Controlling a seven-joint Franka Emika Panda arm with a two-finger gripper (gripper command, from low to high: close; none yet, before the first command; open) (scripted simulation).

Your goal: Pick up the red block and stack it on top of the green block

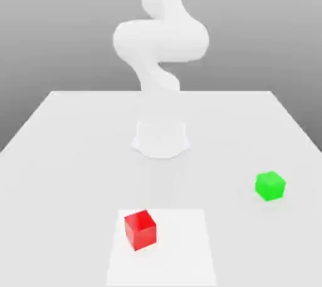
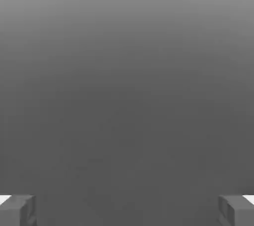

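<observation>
Exterior view: white table (image 1: 75, 135) with the arm (image 1: 160, 40) rising from a round base at the far middle, links smooth, white and rounded, the upper part bent into an S-curve.

The red block (image 1: 140, 229) sits on the table near the front edge, a little toward the exterior view's left of centre, on a slightly brighter square patch (image 1: 182, 248) of the surface. The green block (image 1: 270, 185) sits on the table toward the exterior view's right, farther back than the red one. The two are well apart, nothing touching either. Both are plain cubes, flat smooth faces, crisp edges, about equal in size (red one turned a bit so a corner edge faces the camera).

Hand view: none of the above, just a featureless grey gradient, lighter at one edge and darker at the other. What it adds is the gripper (image 2: 127, 210): two fingertips (image 2: 17, 210) at opposite corners of the picture, boxy grey pads with a white sliver on the outer side of each. The gap between them is wide with nothing in it, so the jaws are spread fully apart and holding nothing.

Table surface is matte, uniform, no texture. Background is plain grey.
</observation>
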